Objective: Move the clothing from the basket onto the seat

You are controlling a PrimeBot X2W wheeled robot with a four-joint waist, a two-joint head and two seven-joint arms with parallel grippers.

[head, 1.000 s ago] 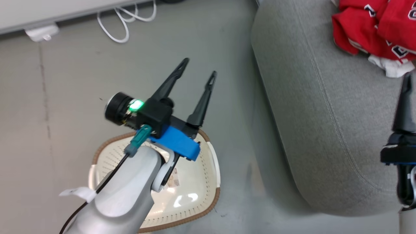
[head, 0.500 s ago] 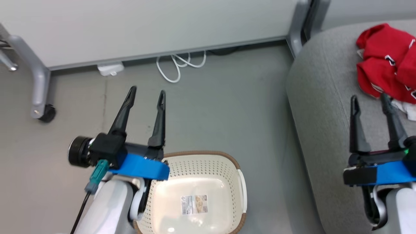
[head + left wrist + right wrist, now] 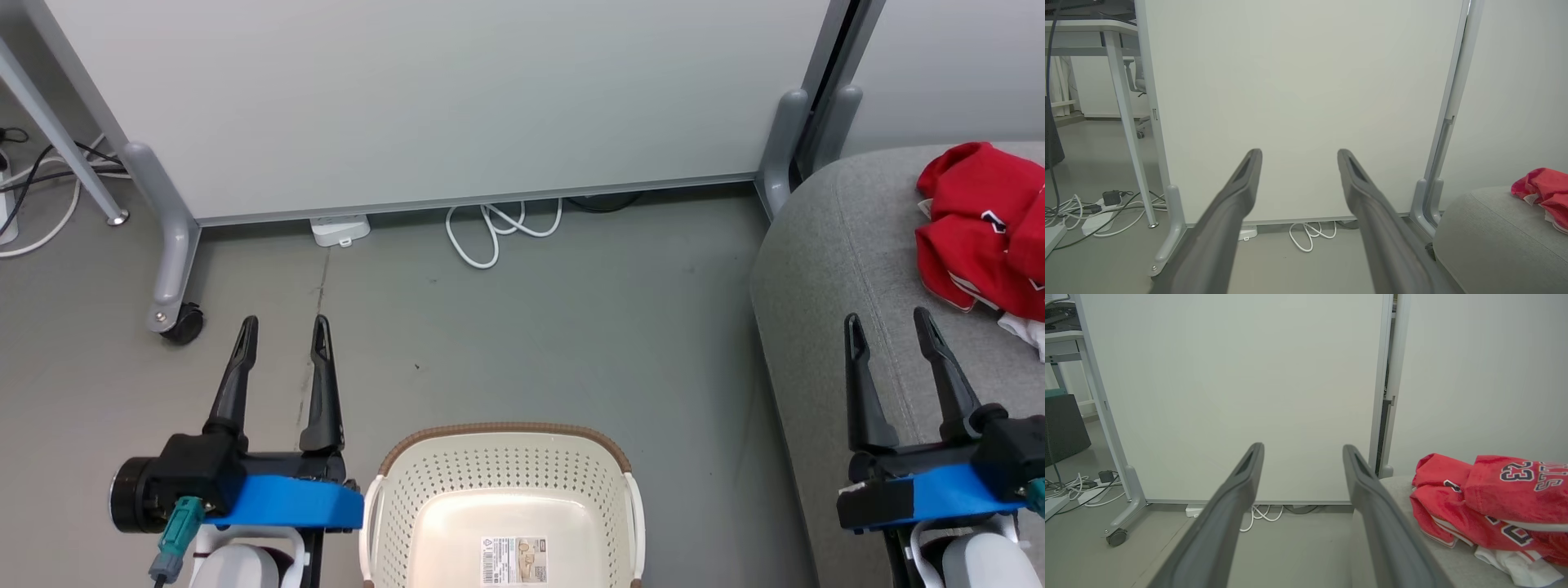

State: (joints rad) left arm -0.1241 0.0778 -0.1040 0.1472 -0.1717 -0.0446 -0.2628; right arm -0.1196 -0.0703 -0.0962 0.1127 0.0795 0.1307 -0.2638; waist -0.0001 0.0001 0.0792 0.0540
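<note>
The clothing (image 3: 971,229) is recorded heaped on the seat (image 3: 824,286) at two o'clock in the head view, the basket (image 3: 506,429) is seen on the floor (image 3: 571,327) at six o'clock, and the left gripper (image 3: 285,322) and right gripper (image 3: 887,317) are held spread wide.

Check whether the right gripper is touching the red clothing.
Apart. The head view shows bare grey seat between the open right gripper and the clothing; its fingers hold nothing.
</note>
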